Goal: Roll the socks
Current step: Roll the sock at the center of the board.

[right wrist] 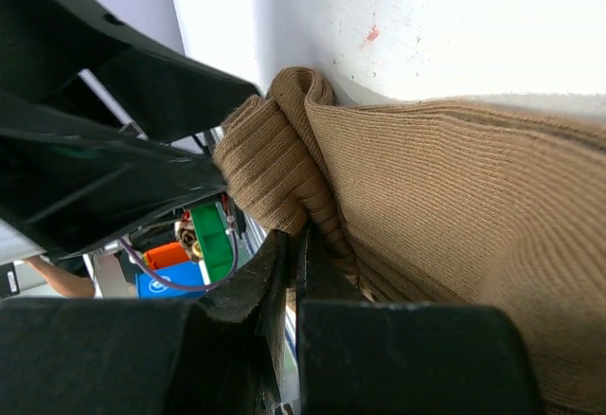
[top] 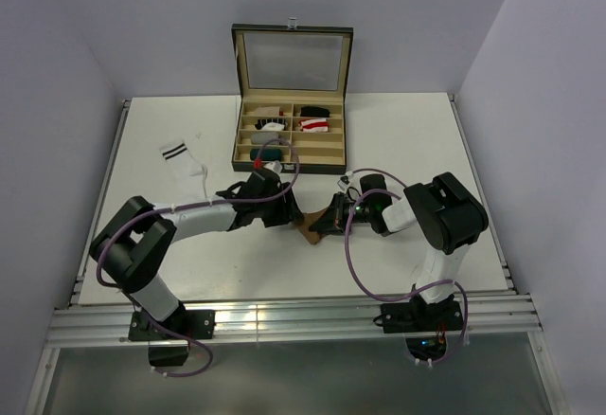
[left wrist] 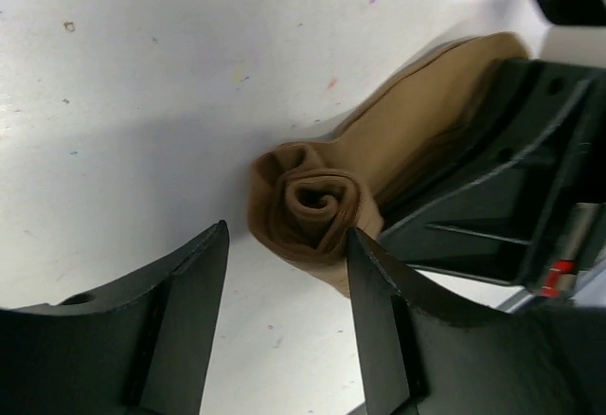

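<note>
Tan sock [left wrist: 365, 164] shows its spiral only to the left wrist.

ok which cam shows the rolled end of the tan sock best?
Left wrist: the tan sock shows its spiral roll end-on, between the fingers of the open left gripper. Right wrist shows only ribbed fabric pinched in the shut right gripper; the spiral is hidden. Top external gives a brown sliver between both grippers.
</note>
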Robot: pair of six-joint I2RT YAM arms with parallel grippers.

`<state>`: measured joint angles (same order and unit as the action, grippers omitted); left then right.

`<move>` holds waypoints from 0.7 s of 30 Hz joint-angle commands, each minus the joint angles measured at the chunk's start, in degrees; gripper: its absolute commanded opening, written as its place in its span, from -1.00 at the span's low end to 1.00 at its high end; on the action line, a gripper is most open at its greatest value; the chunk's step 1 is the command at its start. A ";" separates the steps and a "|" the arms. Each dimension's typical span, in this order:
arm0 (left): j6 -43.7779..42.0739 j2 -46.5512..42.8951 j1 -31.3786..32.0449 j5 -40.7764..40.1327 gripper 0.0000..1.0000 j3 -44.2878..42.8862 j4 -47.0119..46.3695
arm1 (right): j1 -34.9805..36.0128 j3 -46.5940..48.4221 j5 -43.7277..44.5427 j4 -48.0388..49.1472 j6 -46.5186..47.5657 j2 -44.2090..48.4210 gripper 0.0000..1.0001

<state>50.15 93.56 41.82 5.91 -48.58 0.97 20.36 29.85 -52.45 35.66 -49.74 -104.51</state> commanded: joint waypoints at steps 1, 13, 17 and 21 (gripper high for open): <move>-4.18 1.80 0.28 2.17 0.15 -1.70 1.40 | -0.41 -0.75 6.04 -6.13 2.71 -1.14 -1.00; -7.43 10.94 2.30 0.68 0.01 -9.69 11.93 | -0.23 2.23 13.84 -17.80 11.40 9.31 -0.62; -8.23 11.91 2.91 -0.37 0.01 -10.57 13.61 | -0.14 4.25 22.11 -27.19 14.31 20.10 -0.26; -9.19 12.53 3.88 -0.73 0.01 -11.98 14.76 | -0.23 5.05 33.17 -34.76 14.93 26.19 -0.18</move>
<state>44.16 103.77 44.16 7.05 -60.14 8.82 20.36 32.40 -31.62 9.78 -38.04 -82.54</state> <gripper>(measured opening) 0.506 0.406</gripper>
